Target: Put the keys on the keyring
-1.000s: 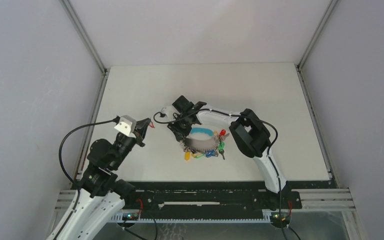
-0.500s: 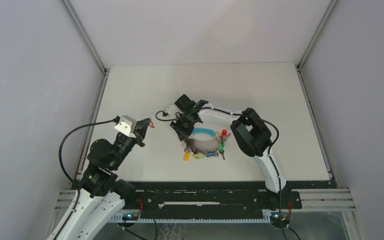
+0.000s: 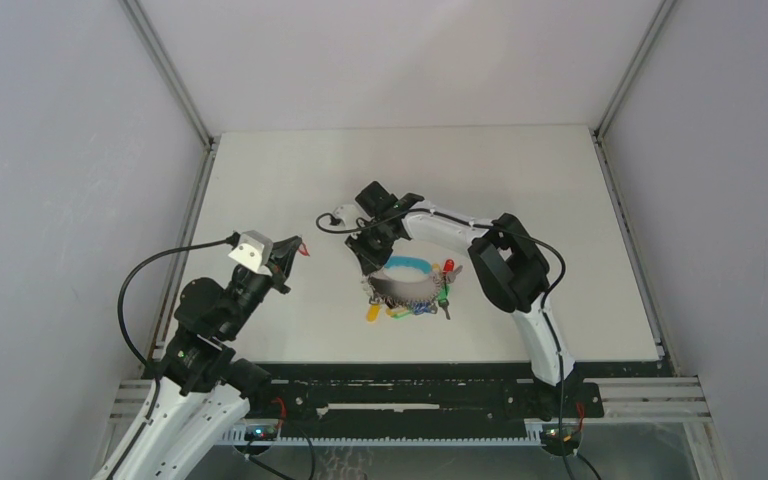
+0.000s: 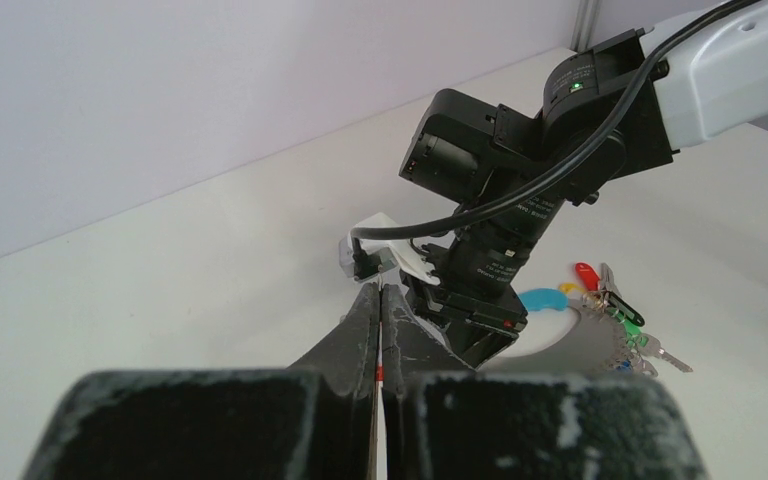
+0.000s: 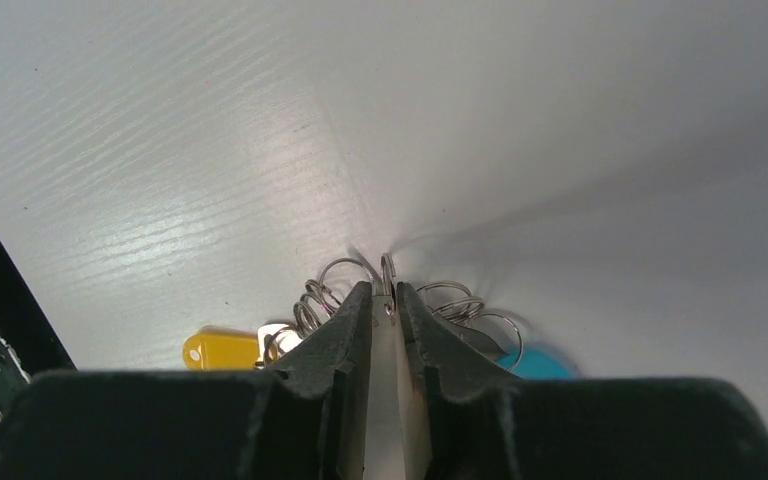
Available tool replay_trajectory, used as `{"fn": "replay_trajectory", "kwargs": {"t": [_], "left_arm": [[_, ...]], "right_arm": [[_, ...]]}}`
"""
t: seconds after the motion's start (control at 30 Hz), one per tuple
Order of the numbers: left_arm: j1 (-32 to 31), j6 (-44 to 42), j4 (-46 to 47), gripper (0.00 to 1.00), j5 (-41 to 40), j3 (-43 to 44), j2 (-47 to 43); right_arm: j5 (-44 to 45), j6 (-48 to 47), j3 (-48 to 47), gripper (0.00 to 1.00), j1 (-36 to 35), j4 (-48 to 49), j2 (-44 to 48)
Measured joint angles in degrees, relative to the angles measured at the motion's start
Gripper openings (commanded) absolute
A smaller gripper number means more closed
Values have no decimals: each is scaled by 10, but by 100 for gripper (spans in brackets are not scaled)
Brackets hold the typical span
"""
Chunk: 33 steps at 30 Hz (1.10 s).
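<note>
Top view: keyring (image 3: 407, 266) mesh side smeared, left rim under the right gripper (image 3: 371, 264); tags too small to count. Left wrist: key (image 4: 379, 372) just a red sliver inside the left gripper (image 4: 380, 292). Right wrist: keyring mostly behind fingers (image 5: 352, 322), probably one loop between them.

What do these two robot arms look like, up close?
The left arm and right arm have white shells joined by chunky black joints. The left gripper and right gripper are black, each with two flat, scuffed fingers. A thin black cable loops along each arm; a green light glows on the right wrist.
</note>
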<state>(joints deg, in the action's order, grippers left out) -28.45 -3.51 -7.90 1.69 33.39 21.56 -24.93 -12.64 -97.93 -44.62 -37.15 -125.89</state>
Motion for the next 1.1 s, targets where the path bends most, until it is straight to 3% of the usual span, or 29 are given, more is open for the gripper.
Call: {"fn": "replay_trajectory", "kwargs": {"t": [1.1], "left_arm": [[0, 0, 0, 0, 0, 0, 0]], "right_arm": [[-9, 0, 0, 14, -2, 0, -6]]}}
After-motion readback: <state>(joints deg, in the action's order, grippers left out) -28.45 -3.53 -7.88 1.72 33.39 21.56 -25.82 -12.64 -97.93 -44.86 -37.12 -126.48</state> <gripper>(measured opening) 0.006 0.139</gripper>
